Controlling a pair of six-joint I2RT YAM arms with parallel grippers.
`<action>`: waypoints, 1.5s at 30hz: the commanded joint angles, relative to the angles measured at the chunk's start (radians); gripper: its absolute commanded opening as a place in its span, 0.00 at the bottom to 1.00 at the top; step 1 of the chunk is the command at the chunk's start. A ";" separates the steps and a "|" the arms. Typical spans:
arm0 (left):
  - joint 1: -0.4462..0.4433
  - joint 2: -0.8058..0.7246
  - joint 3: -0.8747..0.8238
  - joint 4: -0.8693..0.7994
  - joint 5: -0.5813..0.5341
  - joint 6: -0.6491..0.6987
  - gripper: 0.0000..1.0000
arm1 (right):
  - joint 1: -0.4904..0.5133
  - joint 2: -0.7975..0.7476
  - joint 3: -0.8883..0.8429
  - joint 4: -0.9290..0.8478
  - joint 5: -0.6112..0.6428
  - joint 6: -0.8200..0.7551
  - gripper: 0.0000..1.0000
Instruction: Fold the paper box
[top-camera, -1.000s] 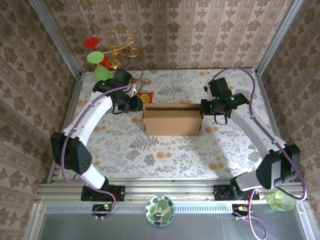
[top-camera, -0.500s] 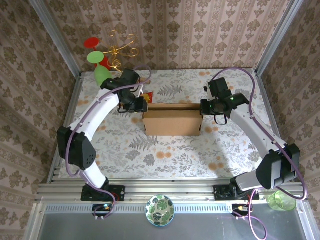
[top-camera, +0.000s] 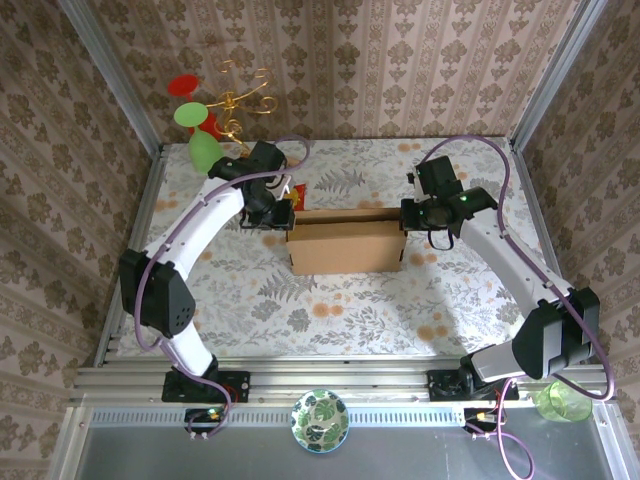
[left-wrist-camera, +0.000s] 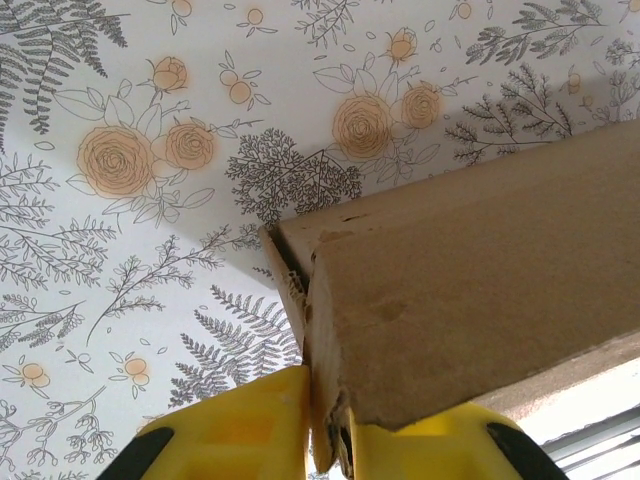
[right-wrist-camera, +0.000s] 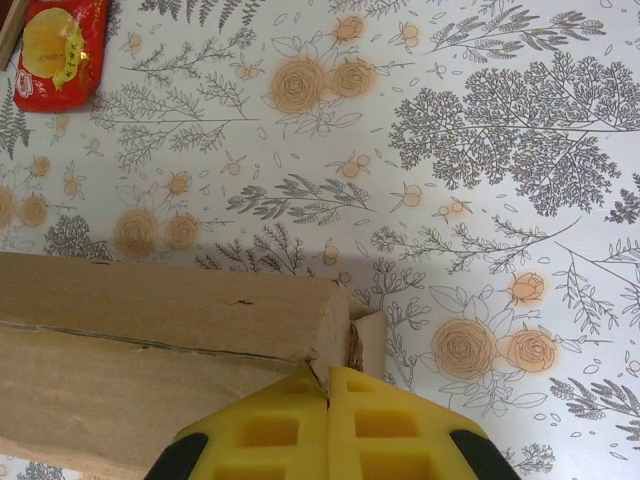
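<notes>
**A:** Where did we log the paper box?

**B:** Around the middle of the floral table, long side towards the arm bases and one gripper at each short end. From above we saw its broad brown front panel and a narrow dark gap along the far top edge.

**A:** What did we note for the left gripper?

**B:** It was at the box's left end, clenched on cardboard. In the left wrist view the left gripper had the corner edge of the box wedged between its yellow fingers, with the layered edge of the board showing in the slot.

**A:** And the right gripper?

**B:** It was at the right end. In the right wrist view the right gripper was closed, pads together with no gap we could see, and its tips were touching the box at the corner, just under a small side flap. We could not tell whether any cardboard was pinched there.

**A:** Anything else nearby?

**B:** A red packet lay flat on the table beyond the box, towards its left end and apart from it. A patterned bowl sat on the metal ledge between the arm bases.
</notes>
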 joint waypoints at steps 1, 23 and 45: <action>-0.012 0.002 0.033 -0.043 -0.008 0.003 0.17 | 0.008 -0.006 -0.025 -0.038 0.033 0.001 0.00; -0.044 -0.059 -0.080 0.043 -0.048 -0.139 0.00 | 0.039 -0.067 -0.106 -0.002 0.078 0.048 0.00; -0.038 -0.204 -0.186 0.176 -0.078 -0.332 0.30 | 0.044 -0.120 -0.166 0.010 0.087 0.048 0.00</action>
